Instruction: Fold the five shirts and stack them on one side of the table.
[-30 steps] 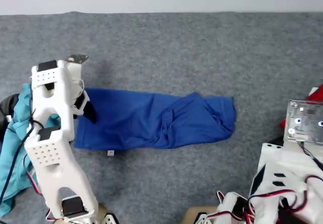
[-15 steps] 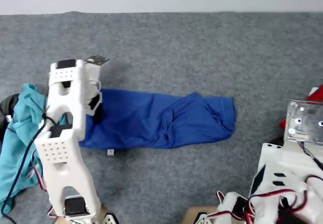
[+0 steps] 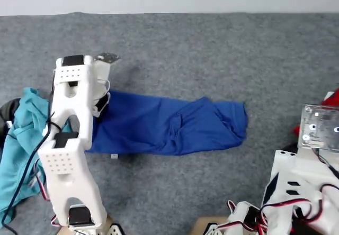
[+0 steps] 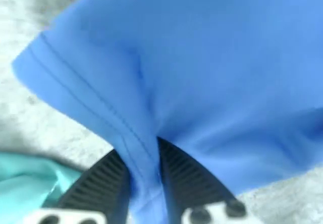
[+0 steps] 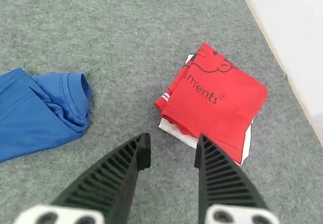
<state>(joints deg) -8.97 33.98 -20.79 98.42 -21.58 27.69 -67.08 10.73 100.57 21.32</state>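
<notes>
Blue shirt (image 4: 202, 57) hem clenched in left pincer (image 4: 143, 152), right pincer (image 5: 173, 142) released, red shirt (image 5: 222, 98) lettered.

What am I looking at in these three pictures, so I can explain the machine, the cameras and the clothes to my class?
Two white robot arms stand at a grey table. One picture looks down from above. The other two come from a camera on each arm's wrist, so the black jaws in them are that arm's own. A blue shirt lies partly folded, a teal shirt is crumpled beside it, and a folded red shirt rests on a white cloth. The left gripper pinches the blue shirt's hem. The right gripper is open, holding nothing.
</notes>
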